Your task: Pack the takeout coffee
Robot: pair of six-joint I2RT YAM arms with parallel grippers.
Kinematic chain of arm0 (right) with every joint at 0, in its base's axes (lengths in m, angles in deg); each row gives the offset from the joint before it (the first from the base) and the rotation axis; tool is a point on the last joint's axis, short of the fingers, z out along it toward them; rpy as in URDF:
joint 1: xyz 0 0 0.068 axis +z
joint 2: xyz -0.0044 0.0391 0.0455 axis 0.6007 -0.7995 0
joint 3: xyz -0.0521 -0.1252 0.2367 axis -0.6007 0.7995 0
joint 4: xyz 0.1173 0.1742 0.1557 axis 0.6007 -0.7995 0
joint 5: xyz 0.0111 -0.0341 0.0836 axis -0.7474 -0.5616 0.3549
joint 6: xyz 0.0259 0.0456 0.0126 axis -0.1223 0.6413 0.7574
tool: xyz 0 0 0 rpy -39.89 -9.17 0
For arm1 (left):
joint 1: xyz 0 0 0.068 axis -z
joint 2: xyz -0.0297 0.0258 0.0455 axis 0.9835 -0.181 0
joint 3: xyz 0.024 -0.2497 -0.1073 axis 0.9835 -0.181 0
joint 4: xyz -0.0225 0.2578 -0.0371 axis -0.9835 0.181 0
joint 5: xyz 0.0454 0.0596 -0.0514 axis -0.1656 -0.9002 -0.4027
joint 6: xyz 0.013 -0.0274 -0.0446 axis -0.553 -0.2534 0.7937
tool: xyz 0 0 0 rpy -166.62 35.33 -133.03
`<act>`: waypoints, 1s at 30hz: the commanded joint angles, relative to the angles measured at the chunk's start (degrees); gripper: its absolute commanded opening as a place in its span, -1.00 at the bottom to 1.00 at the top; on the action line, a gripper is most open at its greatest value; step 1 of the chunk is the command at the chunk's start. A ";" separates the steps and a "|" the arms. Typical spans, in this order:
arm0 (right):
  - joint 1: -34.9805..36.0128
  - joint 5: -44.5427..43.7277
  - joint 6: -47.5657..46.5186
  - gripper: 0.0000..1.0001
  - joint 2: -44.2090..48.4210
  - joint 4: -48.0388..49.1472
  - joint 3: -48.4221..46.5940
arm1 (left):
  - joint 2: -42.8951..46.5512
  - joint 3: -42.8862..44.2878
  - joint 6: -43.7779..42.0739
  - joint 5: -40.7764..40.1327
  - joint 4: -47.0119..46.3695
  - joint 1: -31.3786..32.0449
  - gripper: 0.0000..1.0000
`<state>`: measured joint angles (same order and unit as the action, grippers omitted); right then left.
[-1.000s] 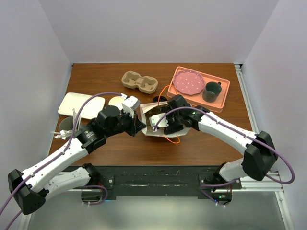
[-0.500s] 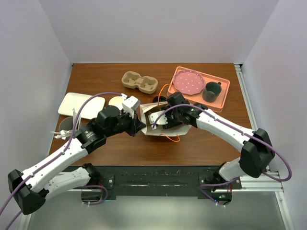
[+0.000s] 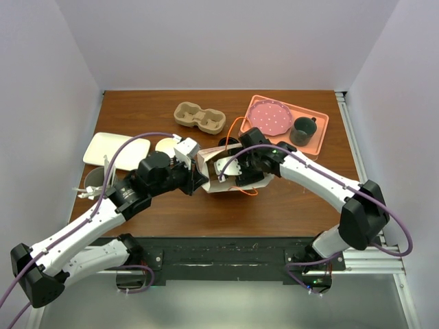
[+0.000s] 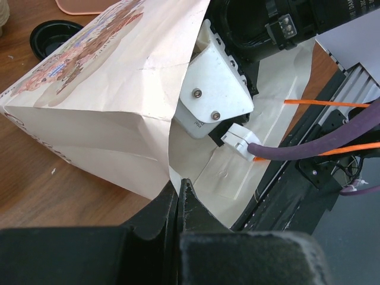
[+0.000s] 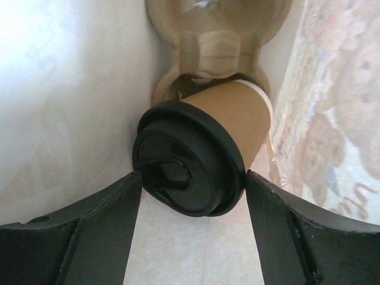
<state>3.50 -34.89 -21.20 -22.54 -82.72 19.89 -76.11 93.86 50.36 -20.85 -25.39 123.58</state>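
The takeout coffee (image 5: pixel 205 151), a tan paper cup with a black lid, lies tilted inside a white paper bag (image 3: pixel 208 164). Its base rests against a brown pulp carrier (image 5: pixel 217 35) deeper in the bag. My right gripper (image 5: pixel 191 178) is inside the bag, and its fingers are open on either side of the lid. In the top view the right gripper (image 3: pixel 236 176) is in the bag's mouth and the cup is hidden. My left gripper (image 4: pixel 180 189) is shut on the edge of the bag's mouth (image 4: pixel 172 172) and holds it open. The left gripper also shows in the top view (image 3: pixel 199 179).
A second pulp carrier (image 3: pixel 199 118) sits at the back. A pink tray (image 3: pixel 322 140) at the back right holds a dotted pink plate (image 3: pixel 269 118) and a dark mug (image 3: pixel 302 130). A white tray (image 3: pixel 113 149) lies at the left. A loose black lid (image 4: pixel 56 37) lies behind the bag.
My right gripper has moved a little toward the back, and the bag has shifted slightly with it. The left gripper has kept its hold on the bag's edge.
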 commanded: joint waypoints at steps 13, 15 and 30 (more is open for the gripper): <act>-0.52 0.50 -2.15 0.38 -3.37 -4.58 -3.34 | 1.05 -0.55 -1.35 0.12 -3.80 0.20 -1.00; -0.43 0.41 -2.15 0.26 -3.37 -4.50 -3.34 | 0.97 -0.37 -1.27 0.12 -3.71 0.20 -1.00; -0.87 0.68 -2.41 -0.88 -2.14 -4.85 -3.69 | 0.18 0.50 -1.53 0.21 -3.36 0.29 -1.00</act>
<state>3.28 -34.85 -23.14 -25.14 -84.49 17.92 -76.09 93.23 50.34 -20.85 -26.30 123.58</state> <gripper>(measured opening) 0.346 0.013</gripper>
